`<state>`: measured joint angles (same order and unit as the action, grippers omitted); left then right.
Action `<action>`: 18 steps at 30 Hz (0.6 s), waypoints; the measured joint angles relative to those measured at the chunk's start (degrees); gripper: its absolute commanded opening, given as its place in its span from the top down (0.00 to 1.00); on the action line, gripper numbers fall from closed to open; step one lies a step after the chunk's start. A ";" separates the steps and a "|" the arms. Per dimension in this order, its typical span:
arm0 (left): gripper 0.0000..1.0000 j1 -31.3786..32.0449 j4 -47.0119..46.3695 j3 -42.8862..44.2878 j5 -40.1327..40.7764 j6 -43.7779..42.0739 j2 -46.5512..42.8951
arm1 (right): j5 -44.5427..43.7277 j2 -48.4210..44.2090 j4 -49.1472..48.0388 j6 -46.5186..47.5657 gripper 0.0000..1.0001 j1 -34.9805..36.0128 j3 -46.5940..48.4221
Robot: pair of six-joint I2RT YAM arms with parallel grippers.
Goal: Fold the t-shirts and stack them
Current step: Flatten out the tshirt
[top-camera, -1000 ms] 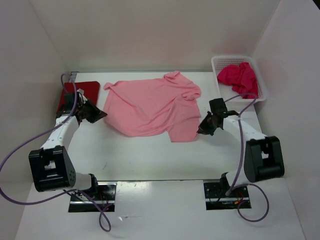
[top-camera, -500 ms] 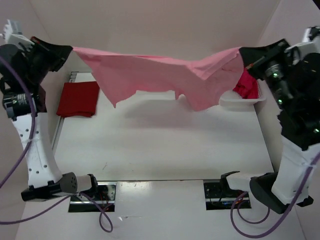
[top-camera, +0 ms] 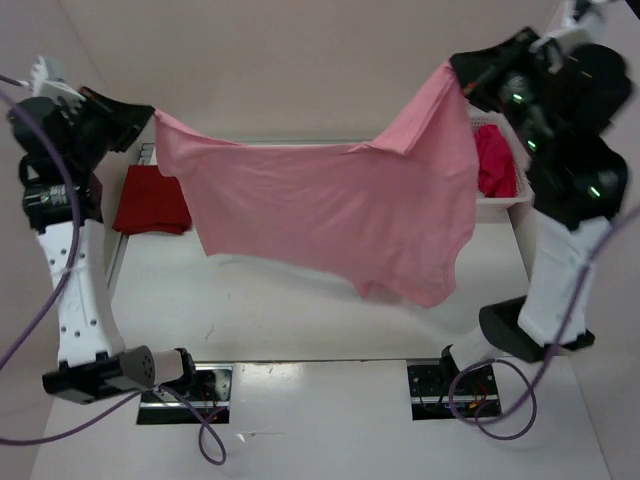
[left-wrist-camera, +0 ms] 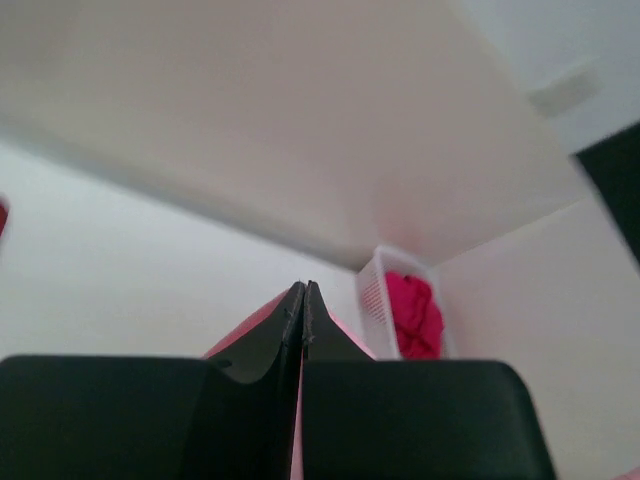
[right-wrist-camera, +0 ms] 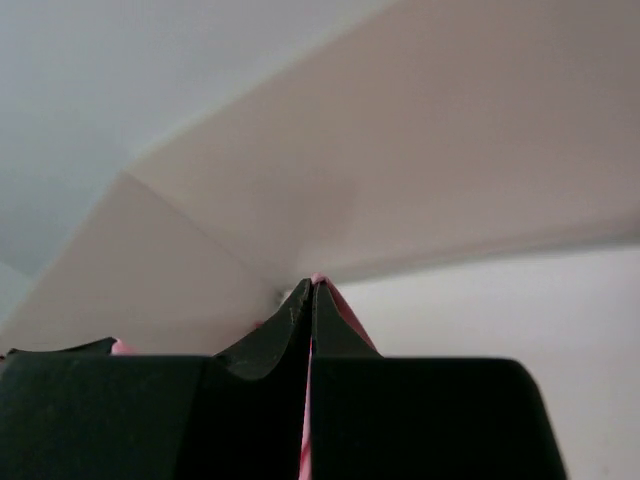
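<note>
The light pink t-shirt [top-camera: 330, 215] hangs stretched in the air between both raised arms, its lower edge sagging low over the table. My left gripper [top-camera: 150, 113] is shut on its left corner; pink cloth [left-wrist-camera: 345, 328] shows beside the closed fingers. My right gripper [top-camera: 455, 68] is shut on its right corner, held higher; a pink edge [right-wrist-camera: 340, 300] shows at the fingertips. The dark red t-shirt [top-camera: 155, 200] lies folded at the table's left. The magenta-pink t-shirt [top-camera: 495, 160] lies crumpled in the white basket [top-camera: 495, 203].
The basket stands at the back right, partly hidden behind the hanging shirt; it also shows in the left wrist view [left-wrist-camera: 372, 300]. White walls close in the table on three sides. Both arm bases and purple cables sit at the near edge.
Both grippers took hold of the light pink shirt on the table and lifted it high. Since half a second ago it has swung nearer and hangs lower, the right end raised.
</note>
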<state>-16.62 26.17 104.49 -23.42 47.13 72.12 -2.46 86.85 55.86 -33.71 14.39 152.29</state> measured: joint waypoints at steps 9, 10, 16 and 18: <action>1.00 2.49 -1.55 -19.91 3.98 -0.46 21.22 | 6.27 26.86 -6.54 1.92 1.00 -4.70 -20.87; 1.00 2.71 -1.57 -19.89 4.33 -0.48 22.69 | 6.19 29.83 -6.29 1.97 1.00 -4.70 -20.28; 1.00 3.82 -1.18 -10.29 4.42 -0.15 25.77 | 4.15 41.35 -0.96 2.69 1.00 -4.31 1.75; 1.00 3.85 -1.92 -4.07 3.96 0.50 26.01 | 3.65 38.99 -2.45 2.62 1.00 -4.26 5.31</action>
<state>-12.78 24.25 100.42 -19.46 47.64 98.13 1.19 125.84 53.41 -31.09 10.13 157.60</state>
